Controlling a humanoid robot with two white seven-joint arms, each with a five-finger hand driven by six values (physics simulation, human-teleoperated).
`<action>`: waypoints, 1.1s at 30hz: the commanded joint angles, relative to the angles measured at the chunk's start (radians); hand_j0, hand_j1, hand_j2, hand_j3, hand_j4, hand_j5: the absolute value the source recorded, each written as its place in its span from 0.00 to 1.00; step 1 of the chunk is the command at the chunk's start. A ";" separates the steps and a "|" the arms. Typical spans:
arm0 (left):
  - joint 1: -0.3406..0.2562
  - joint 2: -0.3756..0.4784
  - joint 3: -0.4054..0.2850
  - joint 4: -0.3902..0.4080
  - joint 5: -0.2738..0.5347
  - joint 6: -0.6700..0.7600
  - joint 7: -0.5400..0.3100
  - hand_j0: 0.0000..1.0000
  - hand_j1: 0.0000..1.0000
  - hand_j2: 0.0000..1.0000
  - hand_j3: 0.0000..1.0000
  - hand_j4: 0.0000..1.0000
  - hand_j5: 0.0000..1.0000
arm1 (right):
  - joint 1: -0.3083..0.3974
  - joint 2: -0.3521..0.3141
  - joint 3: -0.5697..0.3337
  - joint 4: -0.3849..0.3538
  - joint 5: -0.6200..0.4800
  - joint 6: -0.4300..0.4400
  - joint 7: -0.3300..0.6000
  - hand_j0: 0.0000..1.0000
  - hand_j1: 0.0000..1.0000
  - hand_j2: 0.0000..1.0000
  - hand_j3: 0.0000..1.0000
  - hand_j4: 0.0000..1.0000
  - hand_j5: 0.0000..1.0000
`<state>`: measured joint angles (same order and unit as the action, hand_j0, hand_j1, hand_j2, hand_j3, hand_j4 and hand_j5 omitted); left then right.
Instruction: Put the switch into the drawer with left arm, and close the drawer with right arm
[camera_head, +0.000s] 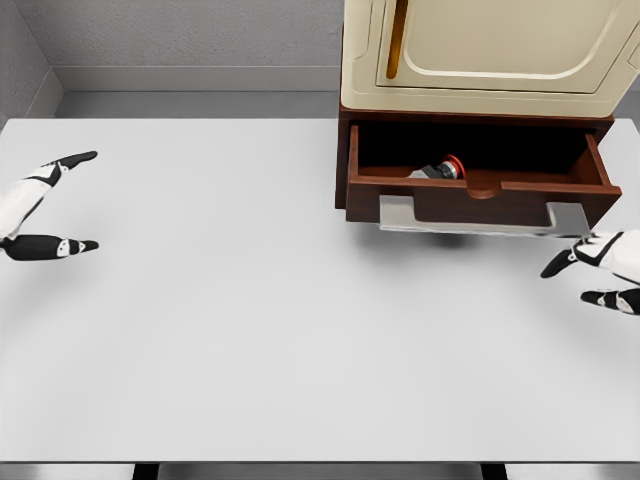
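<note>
The switch (444, 168), a small grey body with a red button, lies inside the open brown wooden drawer (480, 200) under a cream cabinet. A grey metal handle (480, 216) runs along the drawer's front. My left hand (55, 205) hovers at the far left edge of the table, fingers spread and holding nothing, far from the drawer. My right hand (595, 272) comes in at the right edge, just below and right of the drawer's front corner, fingers relaxed and apart from the handle.
The cream cabinet (480, 55) with a rounded door panel stands at the back right on the white table (250, 330). A grey wall runs behind the table.
</note>
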<state>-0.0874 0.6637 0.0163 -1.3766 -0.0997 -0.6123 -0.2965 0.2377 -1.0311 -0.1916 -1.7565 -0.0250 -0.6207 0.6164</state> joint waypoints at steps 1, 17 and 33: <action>0.000 -0.003 -0.001 -0.001 0.008 0.001 0.000 1.00 1.00 1.00 1.00 1.00 1.00 | 0.002 -0.007 0.000 -0.001 -0.018 0.010 -0.006 0.66 0.66 0.66 0.66 0.66 0.66; 0.000 -0.001 -0.001 0.001 0.006 0.001 0.000 1.00 1.00 1.00 1.00 1.00 1.00 | 0.081 -0.007 -0.104 -0.003 -0.055 0.010 -0.006 0.65 0.65 0.65 0.65 0.65 0.65; -0.003 0.001 -0.001 0.004 0.000 0.001 0.000 1.00 1.00 1.00 1.00 1.00 1.00 | -0.015 -0.038 0.003 -0.003 -0.062 0.010 -0.006 0.63 0.63 0.63 0.63 0.63 0.63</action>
<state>-0.0905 0.6629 0.0161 -1.3727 -0.1071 -0.6122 -0.2965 0.2147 -1.0663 -0.2175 -1.7580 -0.1126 -0.5897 0.6052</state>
